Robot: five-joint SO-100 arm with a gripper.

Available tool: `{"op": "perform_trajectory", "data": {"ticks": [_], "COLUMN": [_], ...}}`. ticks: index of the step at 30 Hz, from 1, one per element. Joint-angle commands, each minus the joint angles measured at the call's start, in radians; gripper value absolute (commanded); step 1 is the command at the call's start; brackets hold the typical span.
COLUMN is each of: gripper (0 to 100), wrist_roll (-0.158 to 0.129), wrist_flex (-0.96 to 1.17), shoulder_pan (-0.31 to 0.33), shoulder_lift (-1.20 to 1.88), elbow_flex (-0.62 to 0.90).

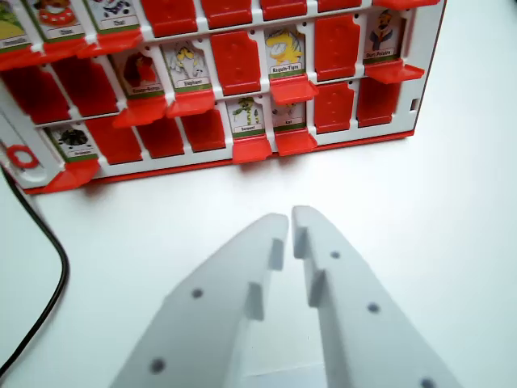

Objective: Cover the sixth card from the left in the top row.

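Here the white fingers (291, 217) hang low over the bare white counter (452, 210), tips nearly touching with only a thin slit between them, holding nothing. Ahead of the tips lies the red game board (242, 61), a grid of small hinged flaps; some are flipped open to show picture cards, others lie shut and plain red. Which row counts as the top one, and so which card is sixth, cannot be told from here, since the board runs out of frame at the far edge. The flaps look like thin, stiff, light plastic on small hinges, so a gentle push with one fingertip on a flap's free edge should likely tip it over; no gripping seems needed, and hard pressure might shift the light board. Readable labels: "Elephant" under one card (187, 65), "Thief" further off; the rest are too blurred to trust. A black cable (50, 250) trails on the counter to the fingers' left
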Motion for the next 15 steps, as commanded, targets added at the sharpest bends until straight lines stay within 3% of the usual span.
{"op": "perform_trajectory", "data": {"ticks": [1,7,15], "gripper": [0,0,0], "wrist_roll": [-0.017,-0.025,-0.066], "wrist_flex": [0.066,0.178,0.247], "shoulder_pan": [-0.049,-0.121,-0.13], "shoulder_lift": [0.196,0.336,0.529], "elbow_flex": [-0.026,-0.048,0.035]}}
